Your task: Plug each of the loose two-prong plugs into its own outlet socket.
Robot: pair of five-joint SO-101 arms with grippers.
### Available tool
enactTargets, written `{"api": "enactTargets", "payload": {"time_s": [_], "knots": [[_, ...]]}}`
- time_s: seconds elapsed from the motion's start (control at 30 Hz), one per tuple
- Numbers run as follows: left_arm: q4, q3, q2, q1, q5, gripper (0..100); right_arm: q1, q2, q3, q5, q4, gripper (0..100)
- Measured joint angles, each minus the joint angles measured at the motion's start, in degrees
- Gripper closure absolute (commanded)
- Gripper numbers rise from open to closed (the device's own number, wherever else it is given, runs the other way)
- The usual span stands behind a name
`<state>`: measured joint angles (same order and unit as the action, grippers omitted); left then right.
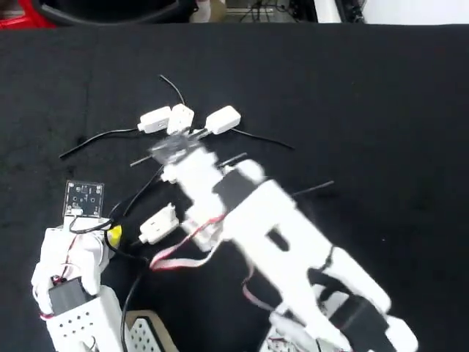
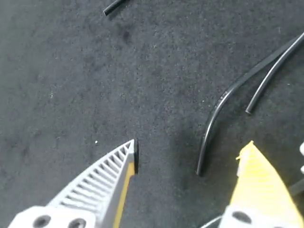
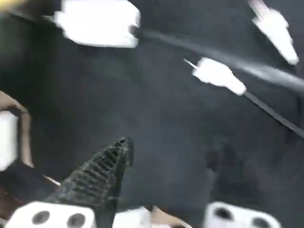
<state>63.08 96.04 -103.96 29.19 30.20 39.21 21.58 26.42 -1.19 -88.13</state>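
— Which arm takes the lone connector [image 1: 157,224]?

— Your left arm [image 1: 73,286]. The left jaws stand wide over bare tabletop [image 2: 71,71], holding nothing, with one cable end [image 2: 199,168] between them. The connector lies just beside them, toward the right arm [image 1: 293,242]. Its long axis slants, near end toward the left arm.

— And farther out?

— Your right jaws gape empty, well short of the three connectors [image 1: 181,116] in a row. The pronged plug [image 3: 218,76] lies ahead of them, prong roughly toward the blocky piece [image 3: 97,21], cable trailing the other way. I judge the right arm is nearer for that one. Which piece is a socket, I cannot tell.
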Motion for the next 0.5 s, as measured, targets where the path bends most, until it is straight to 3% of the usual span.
{"api": "enactTargets", "payload": {"time_s": [0.27,0.4,0.5], "knots": [[5.9,-5.4,1.7,-19.7,0.3,66,-27.8,0.7,0.4,17.3,-1.9,94.3],[3.4,-6.5,9.1,-28.2,2.6,66,-33.7,0.8,1.1,20.7,-1.9,94.3],[-3.0,-7.6,17.4,-29.7,4.6,66,-35.3,0.8,1.1,21.3,-1.9,94.3]]}}
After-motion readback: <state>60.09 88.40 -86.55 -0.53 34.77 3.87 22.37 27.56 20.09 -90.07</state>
